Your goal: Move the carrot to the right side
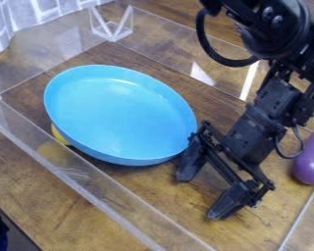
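The gripper [215, 183] is low on the tabletop [121, 196], just right of the big blue plate [118, 113]. Its two fingers are spread wide apart and hold nothing. No carrot can be seen; it may be hidden behind the gripper or the plate. A purple eggplant [309, 157] sits at the right edge. To do this well, the gripper should find the carrot first, then close gently around its fat middle, not the leafy top
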Robot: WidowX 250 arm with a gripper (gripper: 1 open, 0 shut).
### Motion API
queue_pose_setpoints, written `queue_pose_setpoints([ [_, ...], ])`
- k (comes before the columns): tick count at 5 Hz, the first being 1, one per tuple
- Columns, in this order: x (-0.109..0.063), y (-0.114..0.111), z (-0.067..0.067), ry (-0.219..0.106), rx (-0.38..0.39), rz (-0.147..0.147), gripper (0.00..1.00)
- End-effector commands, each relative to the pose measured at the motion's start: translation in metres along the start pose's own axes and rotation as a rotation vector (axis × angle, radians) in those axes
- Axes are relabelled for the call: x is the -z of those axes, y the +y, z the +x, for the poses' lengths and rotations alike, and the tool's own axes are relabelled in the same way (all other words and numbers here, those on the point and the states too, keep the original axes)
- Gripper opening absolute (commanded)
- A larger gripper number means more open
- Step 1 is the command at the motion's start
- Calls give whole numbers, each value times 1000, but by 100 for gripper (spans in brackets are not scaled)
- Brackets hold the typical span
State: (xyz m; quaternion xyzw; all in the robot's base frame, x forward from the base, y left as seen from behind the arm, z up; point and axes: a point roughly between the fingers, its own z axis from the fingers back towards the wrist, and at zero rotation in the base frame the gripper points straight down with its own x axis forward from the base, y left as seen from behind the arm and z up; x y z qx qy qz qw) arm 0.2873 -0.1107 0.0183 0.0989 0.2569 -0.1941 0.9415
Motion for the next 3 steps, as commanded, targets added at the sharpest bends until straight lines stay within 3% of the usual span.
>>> queue_pose_setpoints([
  [1, -13, 7, 2, -39, -14, 0, 100],
  [3, -15, 8, 4, -37, -12, 4, 100],
])
